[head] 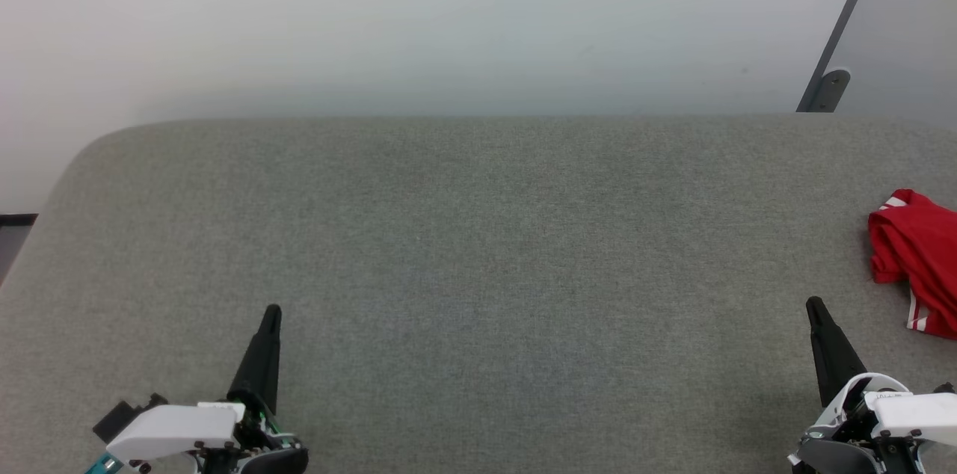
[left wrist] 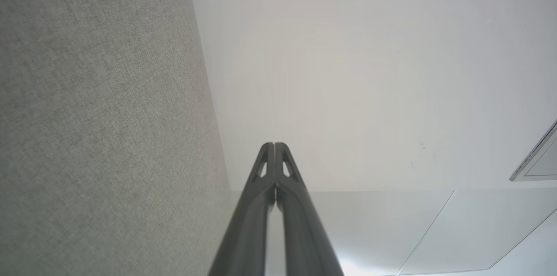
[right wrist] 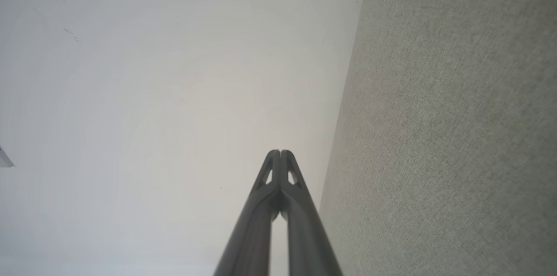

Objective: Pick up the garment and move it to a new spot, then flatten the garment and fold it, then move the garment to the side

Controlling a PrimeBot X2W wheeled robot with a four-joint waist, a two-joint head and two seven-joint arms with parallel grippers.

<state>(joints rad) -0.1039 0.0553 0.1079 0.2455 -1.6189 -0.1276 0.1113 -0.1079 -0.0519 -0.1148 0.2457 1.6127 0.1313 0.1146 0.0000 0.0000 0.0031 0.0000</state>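
Note:
The garment (head: 916,253) is a bright red shirt with white striped trim, bunched up at the far right edge of the grey fabric table (head: 478,250) and partly cut off by the head view's border. My right gripper (head: 813,303) is shut at the lower right, a short way left of and nearer than the garment, holding nothing. At the lower left my left gripper (head: 273,309) is shut too, far from the garment. In the wrist views each pair of fingertips touches: left gripper (left wrist: 274,144), right gripper (right wrist: 280,152), both empty.
A white wall (head: 448,18) rises behind the table's far edge. A grey metal strut (head: 841,33) with a bracket leans at the upper right. The table's rounded far left corner (head: 97,149) drops off to the floor.

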